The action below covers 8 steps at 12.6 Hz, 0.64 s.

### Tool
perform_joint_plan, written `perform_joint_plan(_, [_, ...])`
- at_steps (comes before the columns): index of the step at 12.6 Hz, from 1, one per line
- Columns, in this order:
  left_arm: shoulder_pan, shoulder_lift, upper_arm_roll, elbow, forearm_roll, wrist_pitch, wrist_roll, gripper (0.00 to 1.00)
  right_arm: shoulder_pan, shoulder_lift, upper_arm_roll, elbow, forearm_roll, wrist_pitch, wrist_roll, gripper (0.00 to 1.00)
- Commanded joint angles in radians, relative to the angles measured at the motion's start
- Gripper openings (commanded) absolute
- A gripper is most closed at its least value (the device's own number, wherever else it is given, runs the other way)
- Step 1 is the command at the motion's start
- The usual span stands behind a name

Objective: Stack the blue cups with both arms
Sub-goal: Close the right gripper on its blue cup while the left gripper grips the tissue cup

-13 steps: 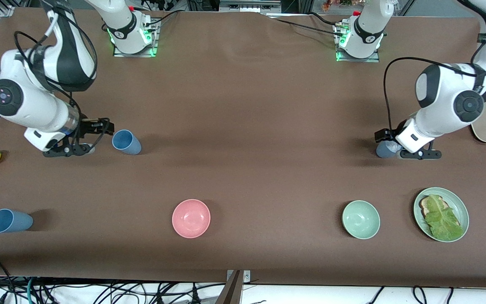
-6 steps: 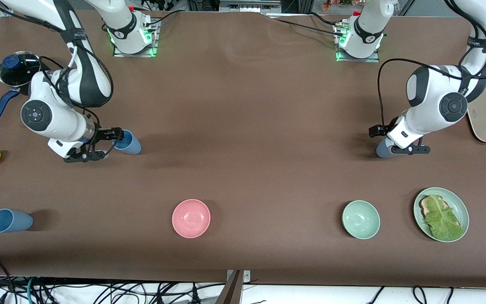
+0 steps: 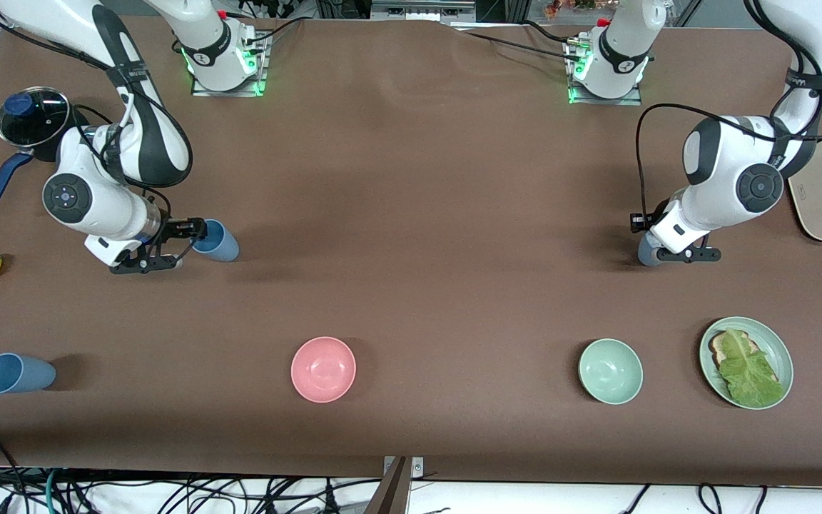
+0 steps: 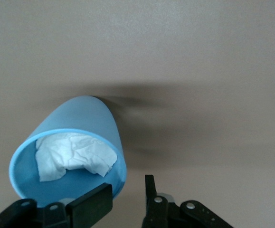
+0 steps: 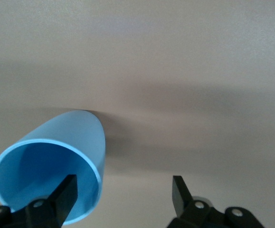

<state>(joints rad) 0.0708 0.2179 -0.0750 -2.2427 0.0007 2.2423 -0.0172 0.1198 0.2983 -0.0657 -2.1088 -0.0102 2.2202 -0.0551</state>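
The counter (image 3: 411, 178) carried three blue cups, all standing upright. The left arm (image 3: 732, 171) reached down at its own end, its end effector (image 4: 128, 190) partly open astride the rim of the stuffed cup (image 4: 75, 142), one finger inside the mouth and one outside, not clamped. The right arm (image 3: 97, 193) was low at its own end, its end effector (image 5: 124, 183) wide open, one finger inside the empty cup (image 5: 56, 156). The third cup (image 3: 17, 373) lay nearer the front camera than the empty cup. Crumpled paper (image 4: 73, 154) sat in the stuffed cup.
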Motion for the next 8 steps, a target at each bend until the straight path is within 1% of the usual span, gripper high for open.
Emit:
perform_joint_plan(1, [-0.002,0.02,-0.002,0.017,0.022,0.017,0.005,0.35,-0.006,-0.002,0.004,-0.013,0.039,0.013,-0.015,0.75])
perform_joint_plan(5, [-0.003,0.038,-0.002,0.063,0.022,0.005,0.013,0.4,-0.006,0.002,0.006,-0.013,0.044,0.012,-0.008,0.47])
perform_joint_plan(7, [-0.002,0.038,-0.002,0.074,0.024,0.0,0.016,0.4,-0.006,0.002,0.007,-0.013,0.047,0.01,-0.005,0.34])
perform_joint_plan(8, [-0.002,0.038,0.0,0.075,0.024,0.0,0.016,0.4,-0.006,0.002,0.007,-0.013,0.07,0.009,-0.005,0.3])
